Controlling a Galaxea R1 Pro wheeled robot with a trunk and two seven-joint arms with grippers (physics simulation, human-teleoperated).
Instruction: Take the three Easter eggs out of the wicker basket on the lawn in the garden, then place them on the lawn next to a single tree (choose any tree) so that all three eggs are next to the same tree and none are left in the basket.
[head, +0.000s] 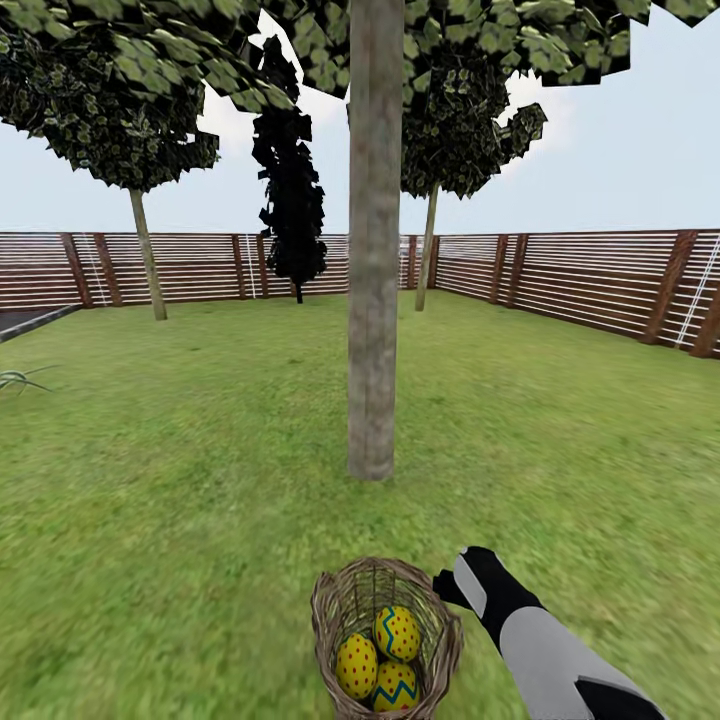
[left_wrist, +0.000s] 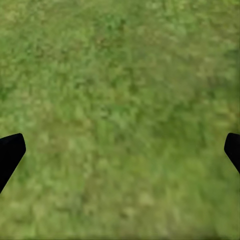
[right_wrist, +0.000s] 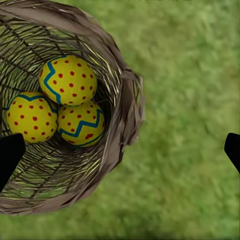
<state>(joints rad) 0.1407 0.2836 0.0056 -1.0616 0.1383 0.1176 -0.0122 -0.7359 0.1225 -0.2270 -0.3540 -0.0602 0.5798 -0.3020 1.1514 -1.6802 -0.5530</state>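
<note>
The wicker basket sits on the lawn well short of the tree, whose straight grey-brown trunk rises from the grass in the middle of the garden. All 3 Easter eggs lie inside the basket, touching one another: yellow with red dots and blue zigzag bands. The right gripper hangs above the basket's rim, its fingers spread wide apart and holding nothing; the right arm reaches in beside the basket. The left gripper is likewise released, spread over bare grass. A slatted wooden fence encloses the yard.
</note>
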